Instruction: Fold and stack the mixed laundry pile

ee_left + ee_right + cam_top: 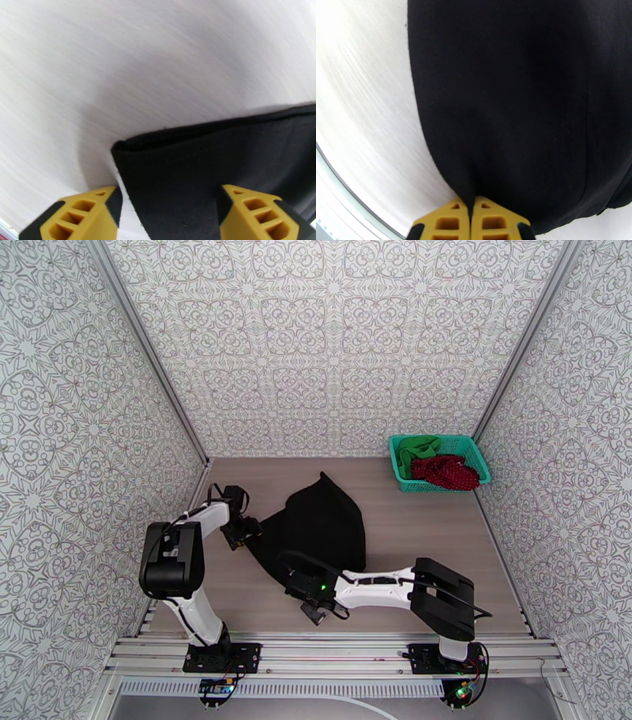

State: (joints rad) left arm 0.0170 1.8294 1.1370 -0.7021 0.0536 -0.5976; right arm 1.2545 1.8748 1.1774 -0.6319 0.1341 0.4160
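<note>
No legible text, label or number anywhere

**A:** Where does the top view sit?

**B:** High above and behind both arm bases [223, 656], tilted down and forward over the whole surface [426, 532]. It is far enough off that both arms and the patterned walls [332, 343] fit.

**A:** And the wrist views?

**B:** Each rides just behind its own pincer, facing out past it, very near the surface. The left pincer [168, 189] camera looks over a corner of the black garment [221, 158] lying between its fingers [252, 213]. The right pincer [471, 201] camera looks along the cloth stretching ahead of it.

**A:** What do they share?

**B:** That black garment. The top view catches most of it, each wrist view one edge.
</note>
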